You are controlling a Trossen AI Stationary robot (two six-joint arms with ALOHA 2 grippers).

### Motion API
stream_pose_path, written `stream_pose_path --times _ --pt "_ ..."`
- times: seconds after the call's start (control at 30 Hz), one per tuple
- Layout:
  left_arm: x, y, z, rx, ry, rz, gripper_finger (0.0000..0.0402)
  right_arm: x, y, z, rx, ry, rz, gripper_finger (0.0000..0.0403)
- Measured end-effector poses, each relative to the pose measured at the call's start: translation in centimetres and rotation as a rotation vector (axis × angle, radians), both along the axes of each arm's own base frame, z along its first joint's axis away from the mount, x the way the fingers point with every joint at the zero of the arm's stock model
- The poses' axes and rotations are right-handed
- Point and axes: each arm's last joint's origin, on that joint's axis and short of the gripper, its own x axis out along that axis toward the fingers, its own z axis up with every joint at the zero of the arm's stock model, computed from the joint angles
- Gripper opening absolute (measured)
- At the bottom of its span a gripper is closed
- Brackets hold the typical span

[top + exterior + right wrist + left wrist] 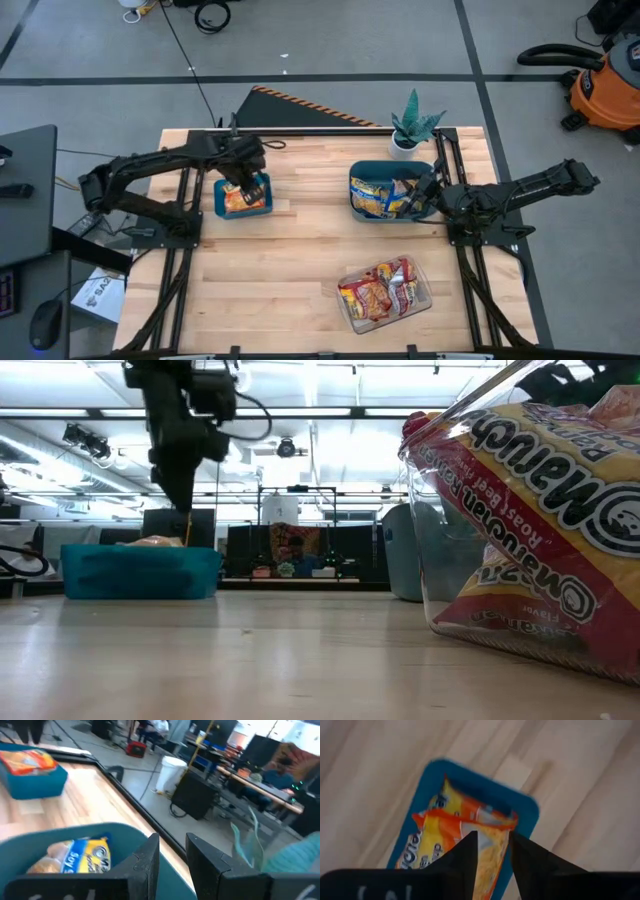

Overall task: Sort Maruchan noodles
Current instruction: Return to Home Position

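The left wrist view shows the left gripper (pixel 492 837) with its fingers slightly spread and empty, directly above the orange noodle packets (pixel 450 830) in the small teal bin (pixel 526 812). The right wrist view shows the right gripper (pixel 172 840) likewise parted and empty at the rim of the larger teal bin (pixel 75 831), which holds blue-and-yellow packets (pixel 82 854). In the high view, red packets (pixel 380 290) lie in the clear tray (pixel 425 297), well apart from both.

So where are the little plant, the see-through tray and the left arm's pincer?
Plant (pixel 416 122): high view, on its green leaves.
Clear tray (pixel 432 550): low view, on its bare side wall.
Left pincer (pixel 492 835): left wrist view, midway between its fingertips, over the small blue bin (pixel 485 782).
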Motion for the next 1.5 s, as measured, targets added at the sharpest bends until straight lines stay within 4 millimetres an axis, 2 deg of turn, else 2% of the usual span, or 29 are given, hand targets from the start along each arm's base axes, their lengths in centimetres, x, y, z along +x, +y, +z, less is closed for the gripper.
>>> stream_pose_path --times 0.07,0.3,0.5,0.77,1.0,1.13,1.37,1.5 --pt "-0.8 -0.4 0.5 0.018 -0.084 -0.001 0.011 -0.3 0.0 -0.1 0.019 -0.002 0.007 0.0101" --pt "-3.5 -2.3 1.1 0.074 -0.403 -0.016 0.0093 -1.6 0.1 0.7 0.123 -0.079 0.229 0.0085" --pt "-4.4 -4.0 0.9 0.152 -0.766 -0.108 0.0081 -3.1 -0.1 1.4 0.17 -0.166 0.386 0.0068" --pt "-4.7 -4.5 0.3 0.357 -1.107 -0.176 0.0069 -5.4 -0.5 1.9 0.237 -0.313 0.461 0.0061" --pt "-4.9 -5.1 -1.5 0.481 -1.214 -0.253 0.0057 -7.6 -0.9 2.0 0.242 -0.403 0.429 0.0061" --pt "-5.3 -5.3 -2.3 0.555 -1.241 -0.262 0.0043 -7.5 -0.6 2.2 0.234 -0.394 0.514 0.0062" --pt "-6.6 -5.8 -2.6 0.573 -1.177 -0.291 0.001 -7.6 -0.8 2.6 0.224 -0.436 0.468 0.0062" --pt "-7.8 -6.3 -2.5 0.561 -1.167 -0.3 0.0006 -7.6 -0.9 2.4 0.228 -0.442 0.44 0.0062"
